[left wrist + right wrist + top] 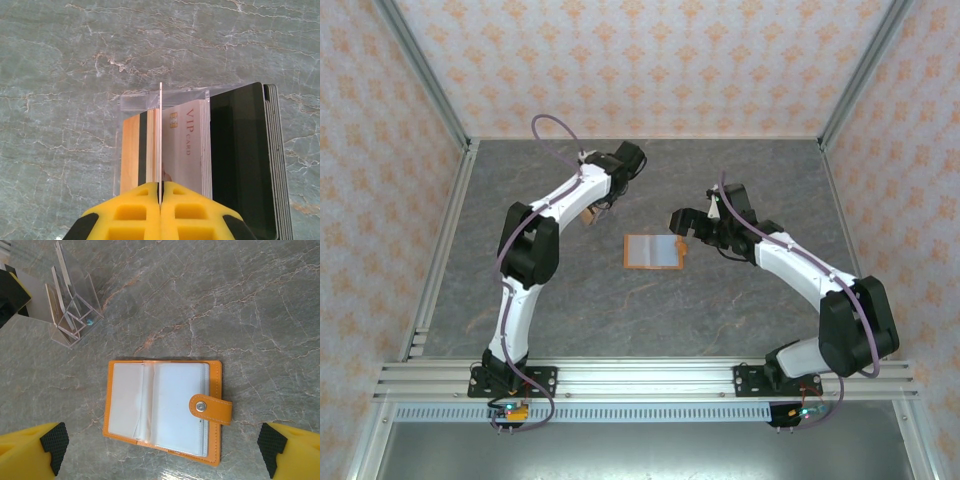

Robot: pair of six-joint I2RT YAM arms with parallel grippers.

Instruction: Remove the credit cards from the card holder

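Note:
The orange card holder (655,252) lies open on the table, showing pale clear sleeves and a snap tab (210,407). My right gripper (160,447) hovers open above the card holder (160,407), one finger on each side and nothing between them. It sits just right of the holder in the top view (688,228). My left gripper (161,186) is shut on a thin whitish credit card (160,130) seen edge-on. Under it a clear stand (165,97) holds a brown card (131,150), a white VIP card (185,145) and black cards (245,155).
The clear stand (75,315) stands on the table to the upper left of the holder in the right wrist view. The left arm (555,205) reaches over that spot. Metal frame rails (440,250) border the grey stone-patterned table.

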